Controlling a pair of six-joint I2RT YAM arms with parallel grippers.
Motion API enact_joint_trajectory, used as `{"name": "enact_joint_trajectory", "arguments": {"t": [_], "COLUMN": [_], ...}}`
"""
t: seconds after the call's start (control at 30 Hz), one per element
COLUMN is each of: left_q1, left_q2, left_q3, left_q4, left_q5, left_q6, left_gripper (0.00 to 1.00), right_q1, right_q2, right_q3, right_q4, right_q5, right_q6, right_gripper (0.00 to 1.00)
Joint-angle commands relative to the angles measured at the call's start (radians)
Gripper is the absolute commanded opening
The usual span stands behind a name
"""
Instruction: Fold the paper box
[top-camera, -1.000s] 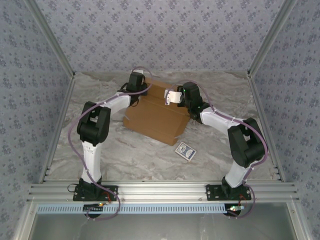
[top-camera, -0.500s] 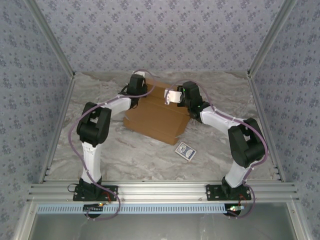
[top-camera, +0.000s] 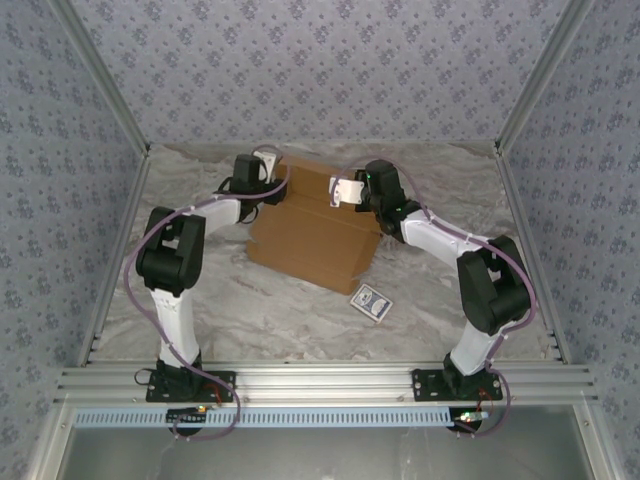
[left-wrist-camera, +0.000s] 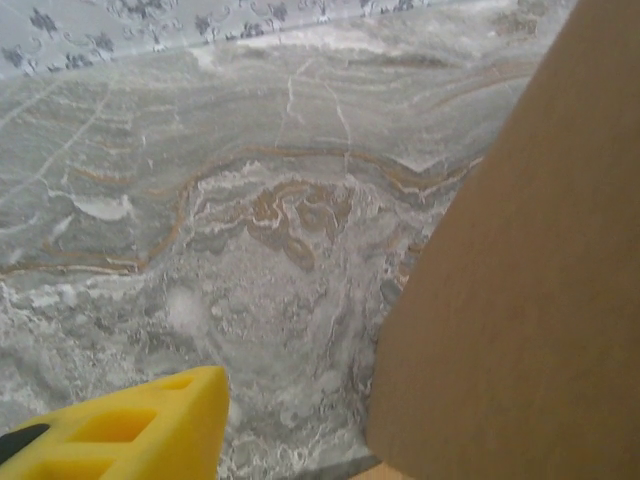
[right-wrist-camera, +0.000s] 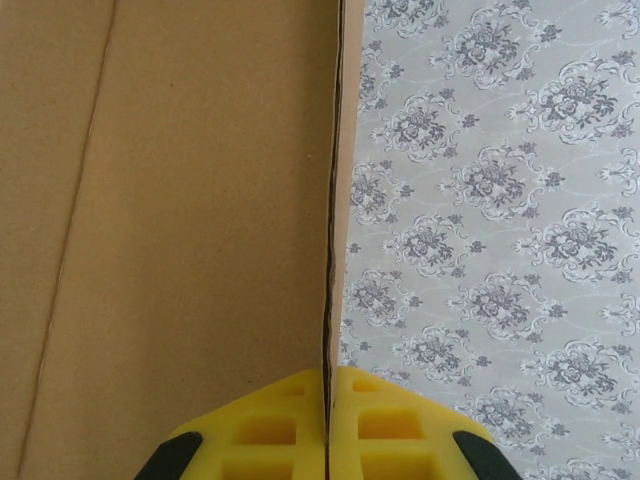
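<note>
Gripping the paper box edge-on, the right pincer is clamped; left pincer gapes alongside, blue card lying nearby.

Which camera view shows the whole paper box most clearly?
The top external view: there the paper box shows nearly its full outline, with its folds. The left wrist view gives one plain brown panel of it at the right. The right wrist view gives a close panel, its edge pinched between the right fingers.

Brown paper box, mid-desk, between left gripper and right gripper; blue card near its front corner.
</note>
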Motion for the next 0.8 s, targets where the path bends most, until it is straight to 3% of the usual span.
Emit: {"name": "enact_joint_trajectory", "arguments": {"t": [0.0,0.33,0.77], "left_q1": [0.010,0.012,-0.023], "left_q2": [-0.041,0.013,0.066], "left_q3": [-0.027,0.034,0.052], "left_q4": [0.015,0.063,0.107], "left_q5": [0.044,0.071,-0.155], "left_q6": [0.012,-0.021,-0.085], "left_gripper": [0.57,0.56,0.53], "right_q1": [-0.011,-0.010,-0.008], "right_q2": [0.021,0.020,0.025], "right_q3": [0.016,0.014,0.022], "right_q4": [-0.092,-0.113,-0.148], "right_q5": [0.016,0.006,-0.002], "right_q6": [0.002,0.007,0.013], "right_gripper": [0.00,0.00,0.00]}}
